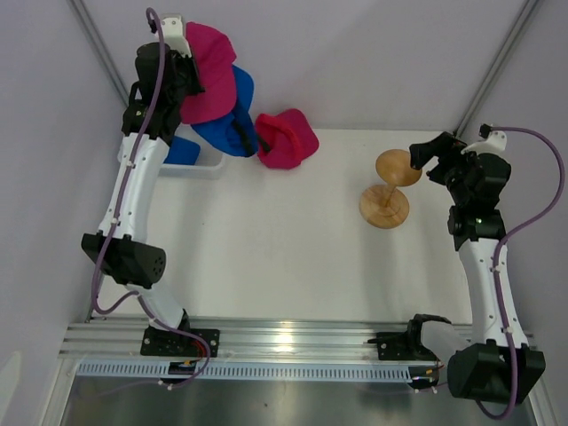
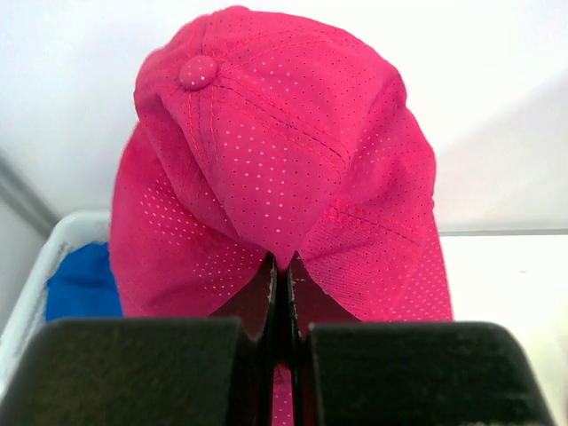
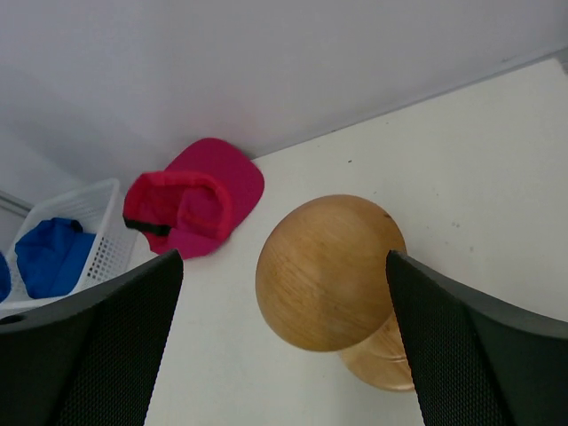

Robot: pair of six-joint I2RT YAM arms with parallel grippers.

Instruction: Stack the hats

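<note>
Pale grey walls close round a white tabletop (image 1: 293, 257). At its far left corner the left gripper (image 2: 282, 288) is up off the surface, jaws pressed tight on a fold of a magenta-pink perforated fabric cap (image 2: 284, 151), which hangs from them with its crown button facing outward. Just under it a royal blue fabric cap (image 1: 226, 120) hangs in the air with the pink one. Another blue cap (image 3: 51, 253) lies inside the white mesh basket. A second magenta-pink cap (image 1: 286, 140) lies upside down by the far edge, just right of the basket. Toward the right edge stands a round-topped wooden stand (image 1: 390, 186). The right gripper (image 1: 426, 160) hovers there with its fingers spread wide either side of the knob, gripping nothing.

This looks like the carry of two caps together. Next, I judge, the left gripper will let go almost where it is.
</note>
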